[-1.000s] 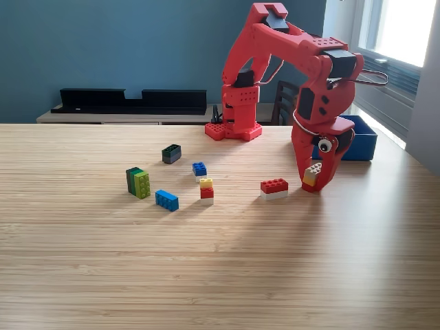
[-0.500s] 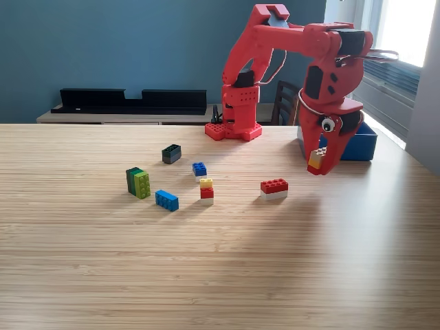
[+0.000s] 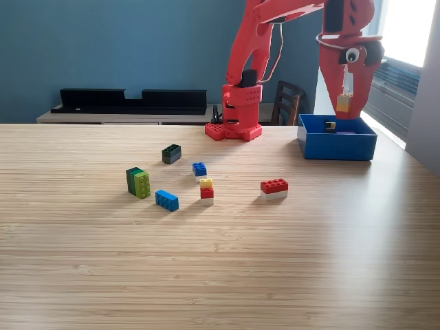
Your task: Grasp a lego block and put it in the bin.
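My red gripper (image 3: 346, 103) hangs high at the exterior view's right, shut on a small white-and-yellow lego block (image 3: 343, 101). It is held above the blue bin (image 3: 337, 146), over its far side. A dark block (image 3: 330, 125) lies inside the bin. On the table lie several more blocks: a red-on-white one (image 3: 274, 188), a yellow-red-white stack (image 3: 206, 191), a small blue one (image 3: 199, 168), a longer blue one (image 3: 166, 200), a green pair (image 3: 138, 182) and a dark one (image 3: 171, 153).
The arm's red base (image 3: 234, 129) stands at the table's back edge, left of the bin. A dark chair (image 3: 287, 103) and a black shelf (image 3: 130, 100) sit behind the table. A window (image 3: 405, 34) is at the right.
The gripper has risen from near the tabletop beside the red block and swung back and right, carrying the white-and-yellow block up above the bin.
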{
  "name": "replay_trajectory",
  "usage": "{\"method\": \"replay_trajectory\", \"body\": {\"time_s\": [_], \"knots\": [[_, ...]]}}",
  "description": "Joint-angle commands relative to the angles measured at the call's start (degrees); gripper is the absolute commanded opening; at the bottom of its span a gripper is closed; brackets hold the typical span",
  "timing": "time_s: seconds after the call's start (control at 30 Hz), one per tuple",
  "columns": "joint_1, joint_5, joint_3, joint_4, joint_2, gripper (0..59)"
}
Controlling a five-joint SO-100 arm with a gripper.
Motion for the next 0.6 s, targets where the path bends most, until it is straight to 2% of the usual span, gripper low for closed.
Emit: {"method": "replay_trajectory", "body": {"time_s": [0.03,0.43,0.6], "knots": [[-7.29,0.26,5.19,0.97,13.36,0.0],[-23.91,-4.92,16.96,2.11,14.94,0.0],[-27.51,-6.33,18.81,1.67,14.85,0.0]]}}
